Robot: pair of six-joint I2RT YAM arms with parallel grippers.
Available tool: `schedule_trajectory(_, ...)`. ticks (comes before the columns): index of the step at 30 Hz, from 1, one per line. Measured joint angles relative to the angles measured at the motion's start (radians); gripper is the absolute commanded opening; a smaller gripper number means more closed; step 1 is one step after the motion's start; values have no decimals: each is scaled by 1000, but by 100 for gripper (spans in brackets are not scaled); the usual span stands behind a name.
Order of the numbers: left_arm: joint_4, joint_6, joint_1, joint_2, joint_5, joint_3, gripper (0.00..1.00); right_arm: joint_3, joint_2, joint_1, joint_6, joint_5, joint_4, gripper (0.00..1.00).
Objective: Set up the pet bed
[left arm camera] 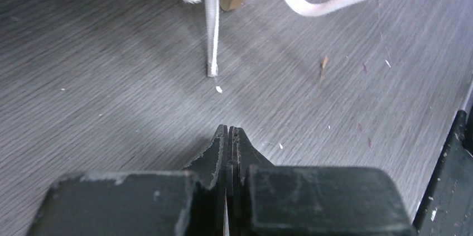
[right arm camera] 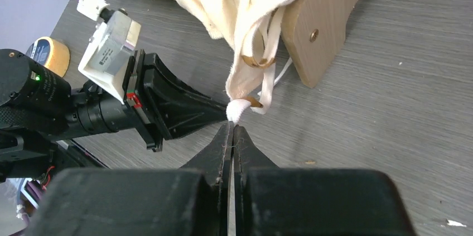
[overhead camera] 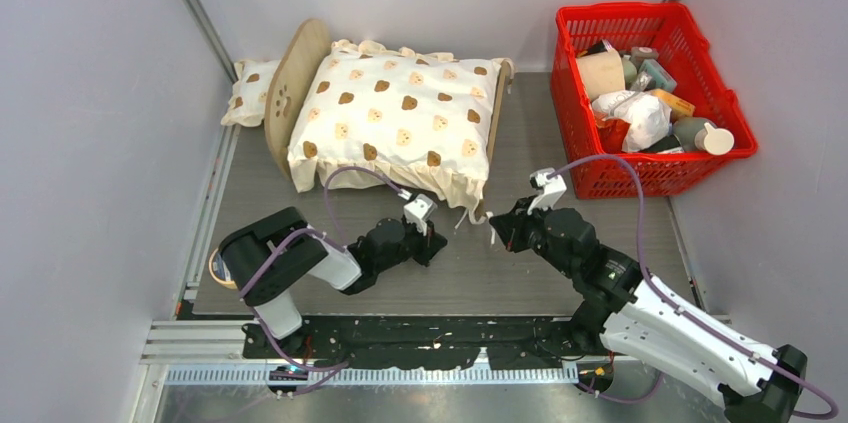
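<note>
Right gripper (right arm camera: 232,128) pressed together, tips at cushion corner (right arm camera: 237,110); left gripper (left arm camera: 228,130) pressed together, empty.

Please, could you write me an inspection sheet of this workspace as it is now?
Surface: grey wood-grain table, few crumbs.
Job's things: pet bed stands, bear-print cushion on it, small pillow outside the headboard.
Clutter: red basket full of items; tape roll beside left arm.
Grippers: left fingers shut, empty; right fingers shut at cushion tie, grip unclear.
Cables: purple cables loop over both arms.
Surroundings: plain grey walls.
</note>
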Motion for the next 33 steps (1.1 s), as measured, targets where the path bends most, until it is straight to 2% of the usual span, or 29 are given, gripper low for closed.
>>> schedule_trajectory(2, 2, -4, -5, -3, -39, 0, 24, -8, -31, 0, 9, 5, -31, 5)
schedule_trajectory(3, 6, -1, -6, -2, -54, 0, 30, -9, -43, 0, 13, 6, -41, 5)
schedule_trajectory(11, -18, 16, -10, 93, -117, 130, 42, -8, -31, 0, 16, 11, -48, 5)
schedule_trajectory(19, -92, 39, -12, 145, -127, 241, 43, -7, -1, 0, 11, 6, -36, 5)
schedule_trajectory(22, -137, 40, -17, 169, -138, 273, 41, -5, -1, 0, 11, 5, -25, 5)
schedule_trajectory(24, -150, 40, -22, 186, -146, 293, 33, -3, -1, 0, 9, 5, -21, 5)
schedule_trajectory(27, -174, 35, -29, 198, -153, 320, 6, -2, -4, 0, 7, 6, -16, 5)
schedule_trajectory(28, -184, 39, -33, 201, -157, 324, 0, -2, -6, 0, 6, 6, -15, 5)
schedule_trajectory(33, -191, 18, -49, 180, -163, 300, 0, -2, -23, 0, 5, 7, -11, 5)
